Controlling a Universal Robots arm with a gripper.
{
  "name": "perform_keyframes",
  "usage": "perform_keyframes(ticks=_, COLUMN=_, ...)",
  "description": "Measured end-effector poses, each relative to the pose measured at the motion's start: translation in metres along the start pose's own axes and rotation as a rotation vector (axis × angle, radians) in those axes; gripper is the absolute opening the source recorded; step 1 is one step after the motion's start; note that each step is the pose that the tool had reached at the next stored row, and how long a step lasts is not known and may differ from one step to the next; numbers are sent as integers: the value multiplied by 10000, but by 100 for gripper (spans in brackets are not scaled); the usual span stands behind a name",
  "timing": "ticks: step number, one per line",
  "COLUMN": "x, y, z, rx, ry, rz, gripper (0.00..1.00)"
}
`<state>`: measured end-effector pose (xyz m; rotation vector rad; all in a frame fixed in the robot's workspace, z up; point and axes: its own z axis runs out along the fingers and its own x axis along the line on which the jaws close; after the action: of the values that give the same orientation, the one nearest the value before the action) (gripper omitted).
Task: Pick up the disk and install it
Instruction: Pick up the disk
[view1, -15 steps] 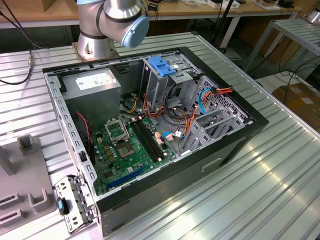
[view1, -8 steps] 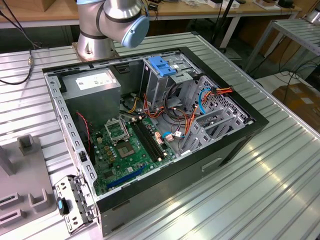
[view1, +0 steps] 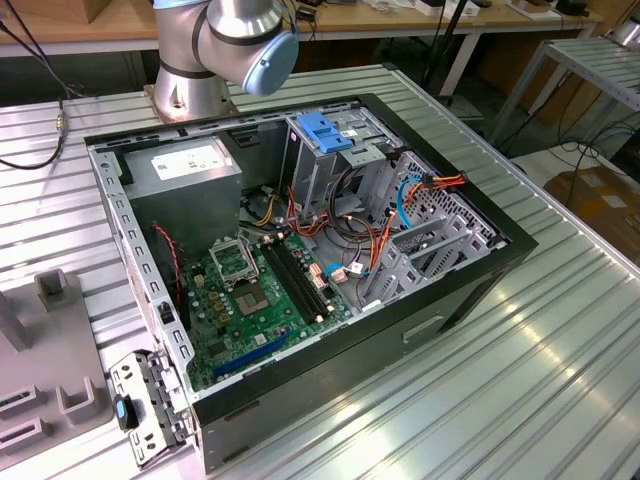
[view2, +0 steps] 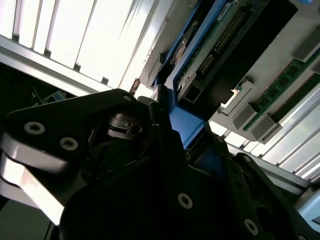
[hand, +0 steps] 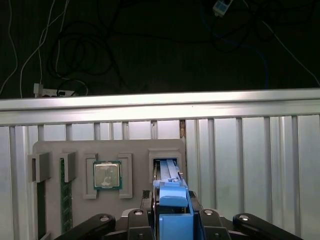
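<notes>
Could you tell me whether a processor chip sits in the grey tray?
Yes, in the first wrist view a processor chip lies in the grey tray.

In the first wrist view the disk (hand: 170, 192) runs off the picture's bottom edge, its lower end masked by the claw (hand: 172, 222). In the exterior view the arm (view1: 225, 45) is cut at the top edge, the grey holder (view1: 100, 350) at the left edge.

Ribbed metal table (view1: 560, 350), open computer case (view1: 400, 345) lying on it, grey parts tray (view1: 50, 400) just beside the case, arm's base (view1: 180, 95) near the case.
</notes>
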<state>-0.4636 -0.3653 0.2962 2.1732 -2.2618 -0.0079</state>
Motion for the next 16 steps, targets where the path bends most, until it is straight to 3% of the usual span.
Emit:
perform_keyframes(ticks=11, x=-1, y=0, z=1, rx=2, ry=-1, rz=0, gripper=37)
perform_keyframes(ticks=16, x=-1, y=0, z=-50, rx=2, ry=0, rz=1, gripper=37)
